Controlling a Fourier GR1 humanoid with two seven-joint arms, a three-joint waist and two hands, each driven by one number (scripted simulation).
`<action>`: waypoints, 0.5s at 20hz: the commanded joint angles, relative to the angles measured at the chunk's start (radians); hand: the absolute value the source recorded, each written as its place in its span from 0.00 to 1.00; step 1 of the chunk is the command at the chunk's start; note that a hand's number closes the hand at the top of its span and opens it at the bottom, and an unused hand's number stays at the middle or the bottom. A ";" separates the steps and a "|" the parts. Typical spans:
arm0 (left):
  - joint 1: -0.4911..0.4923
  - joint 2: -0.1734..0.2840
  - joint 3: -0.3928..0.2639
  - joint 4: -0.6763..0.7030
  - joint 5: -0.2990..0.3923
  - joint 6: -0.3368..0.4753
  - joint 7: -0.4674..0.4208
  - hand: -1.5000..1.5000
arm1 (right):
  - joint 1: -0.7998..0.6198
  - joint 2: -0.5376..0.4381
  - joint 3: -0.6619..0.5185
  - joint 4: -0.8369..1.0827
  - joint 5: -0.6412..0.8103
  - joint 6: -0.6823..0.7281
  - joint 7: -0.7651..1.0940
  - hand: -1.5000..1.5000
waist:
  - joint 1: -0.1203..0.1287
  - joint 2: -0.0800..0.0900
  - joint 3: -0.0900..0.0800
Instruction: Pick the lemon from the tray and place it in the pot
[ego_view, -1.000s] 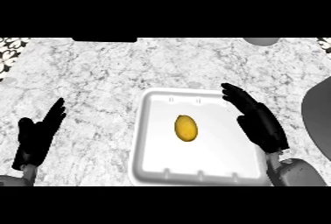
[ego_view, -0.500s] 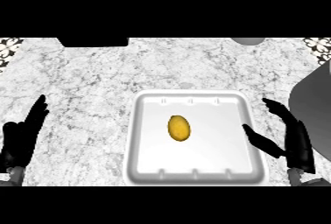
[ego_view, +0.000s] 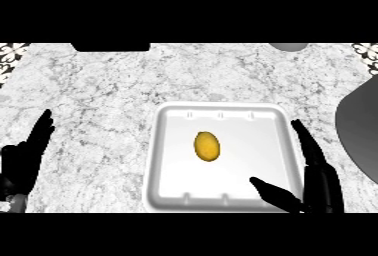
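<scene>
— Head view: where's your lemon (ego_view: 207, 146)?
— Mid-tray (ego_view: 170, 150), untouched. Your right hand (ego_view: 319, 182) spreads wide over the tray's right rim, holding nothing; left hand (ego_view: 23, 159) rests open.

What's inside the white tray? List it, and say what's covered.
Inside the white tray lies one lemon, near the middle, untouched. The right hand is open, its thumb over the tray's near right corner, hiding that bit of floor. The left hand rests open at the left edge.
</scene>
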 joint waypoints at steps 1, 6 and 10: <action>-0.001 0.012 0.014 -0.013 0.003 -0.028 0.000 0.50 | -0.118 0.026 0.022 -0.092 0.089 0.238 0.262 0.00 | 0.019 0.005 0.001; 0.000 -0.020 -0.001 0.001 -0.008 -0.041 -0.014 0.50 | -0.309 0.119 0.074 -0.052 0.022 0.488 0.453 0.00 | 0.032 0.007 0.002; -0.034 -0.020 -0.001 -0.023 -0.029 -0.007 0.019 0.50 | -0.410 0.122 0.030 0.074 -0.144 0.686 0.545 0.00 | 0.050 0.013 0.001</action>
